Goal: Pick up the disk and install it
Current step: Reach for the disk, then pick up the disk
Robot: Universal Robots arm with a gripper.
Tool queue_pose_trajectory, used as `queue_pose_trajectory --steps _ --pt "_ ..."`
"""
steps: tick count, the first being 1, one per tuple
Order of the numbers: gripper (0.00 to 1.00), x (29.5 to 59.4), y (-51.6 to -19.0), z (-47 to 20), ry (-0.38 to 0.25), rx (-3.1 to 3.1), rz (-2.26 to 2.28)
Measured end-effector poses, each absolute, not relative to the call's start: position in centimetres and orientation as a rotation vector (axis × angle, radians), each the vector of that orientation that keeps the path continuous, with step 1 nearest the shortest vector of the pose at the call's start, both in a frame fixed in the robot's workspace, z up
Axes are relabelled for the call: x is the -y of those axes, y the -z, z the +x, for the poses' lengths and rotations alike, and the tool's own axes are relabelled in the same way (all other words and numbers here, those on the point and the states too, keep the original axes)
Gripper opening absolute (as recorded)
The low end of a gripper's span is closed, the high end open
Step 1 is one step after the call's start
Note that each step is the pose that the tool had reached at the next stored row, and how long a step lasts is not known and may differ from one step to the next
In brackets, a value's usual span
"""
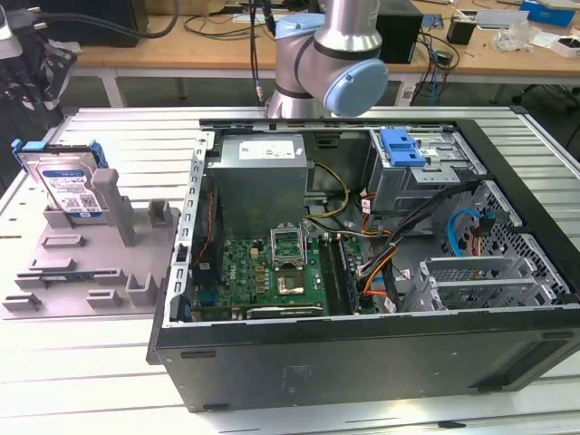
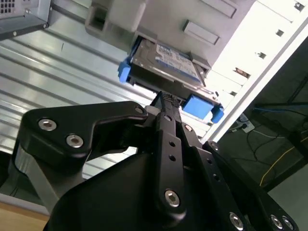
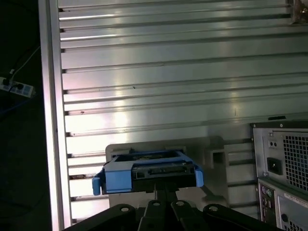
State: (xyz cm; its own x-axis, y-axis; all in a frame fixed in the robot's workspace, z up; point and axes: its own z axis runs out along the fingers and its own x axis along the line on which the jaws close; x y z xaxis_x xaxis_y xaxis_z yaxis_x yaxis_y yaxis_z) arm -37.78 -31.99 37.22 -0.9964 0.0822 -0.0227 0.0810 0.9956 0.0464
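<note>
The disk (image 1: 68,181) is a silver hard drive with a white-and-blue label in a bright blue carrier frame. It stands tilted in a grey holder (image 1: 86,258) at the exterior view's left. In both wrist views the disk (image 2: 166,60) (image 3: 147,171) lies just beyond my black gripper's tips (image 2: 166,99) (image 3: 166,192), apart from them. The fingers (image 2: 168,144) meet at a narrow point with nothing between them. My arm's joints (image 1: 326,54) stand behind the open computer case (image 1: 362,353).
Inside the case sit a motherboard (image 1: 272,272), a power supply (image 1: 258,177) and a grey drive cage (image 1: 435,177) topped by a blue bracket (image 1: 403,145). Loose cables run near the cage. The ribbed metal table (image 3: 168,72) has an edge beside the holder.
</note>
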Motion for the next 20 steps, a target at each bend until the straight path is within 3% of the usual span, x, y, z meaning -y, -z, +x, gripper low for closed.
queue_pose_trajectory --steps 20 --pt "0.11 31.15 -37.15 -38.31 -0.071 -3.114 0.127"
